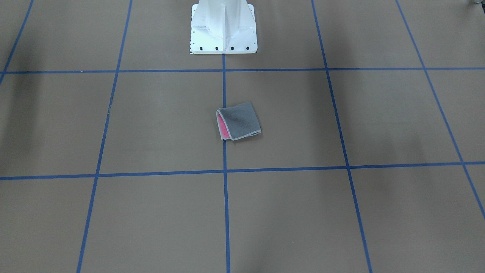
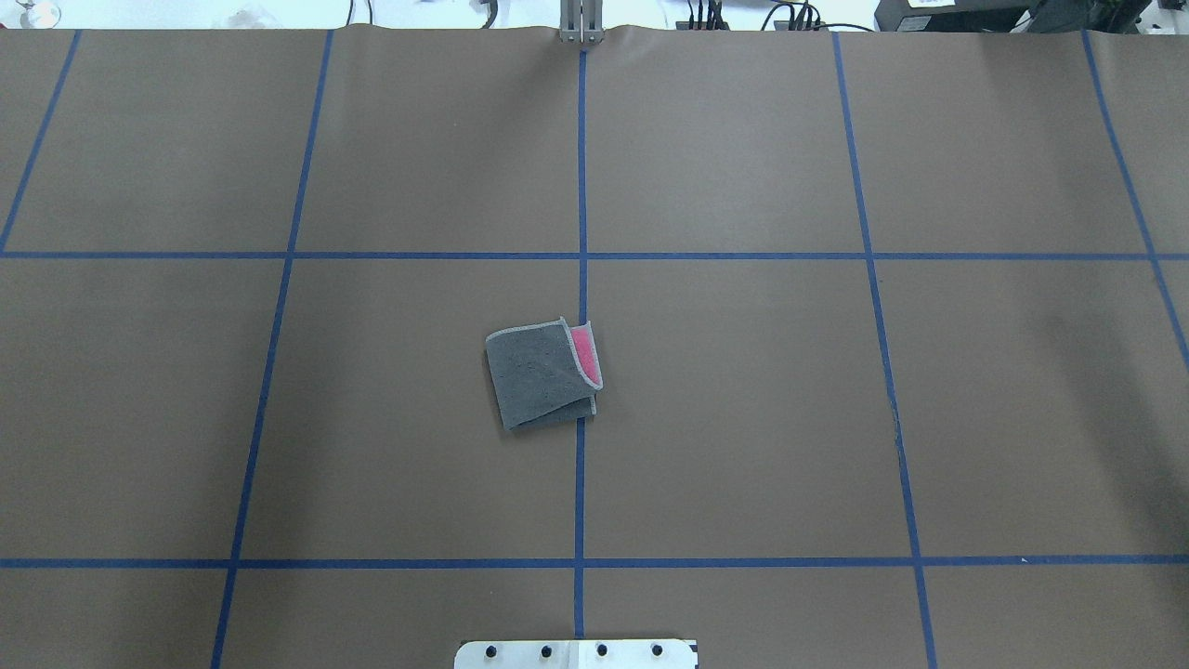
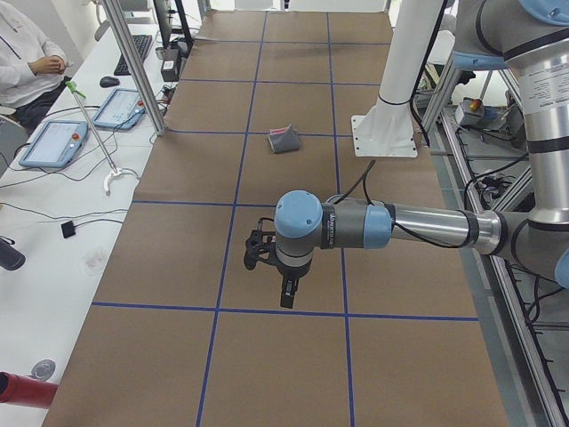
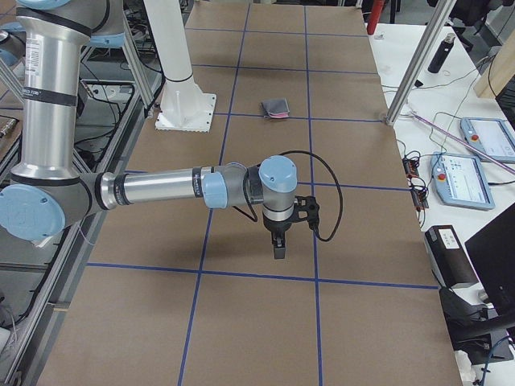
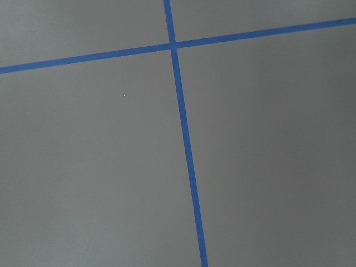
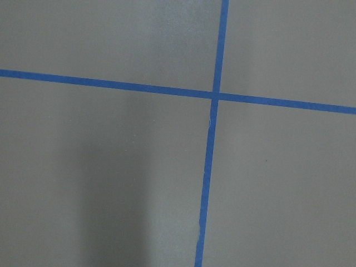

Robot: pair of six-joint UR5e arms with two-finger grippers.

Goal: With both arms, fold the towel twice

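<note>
Left claw, lower centre of the left-end view: pointed straight down, well above the desk, close to a blue tape line. Apart or together: apart. Not on the towel, at any rate.

Towel, middle of the overhead frame, lying on the desk. Mostly just left of the centre tape line, right edge over it. Folded small, dark grey outward, a sliver of pink showing at the upper right edge where the top layer curls. Close to square, so no real long axis; turned slightly off the tape grid. Light stitched border along the top and right edges in the overhead frame, plain folds seemingly along the left and bottom. Mirrored in the front-facing view, pink at frame left. By the look of it, both folds already made, though that is a judgement only.

Right claw, centre of the right-end view: likewise pointed down, well above the desk, near a tape line. Apart or together: apart.

From either claw, towel far off toward the upper centre of each side frame, well apart. Absent from both wrist views; only brown cover and crossing tape there. Neither arm plainly nearer. Open, pink-lined edge facing the right arm's half.
</note>
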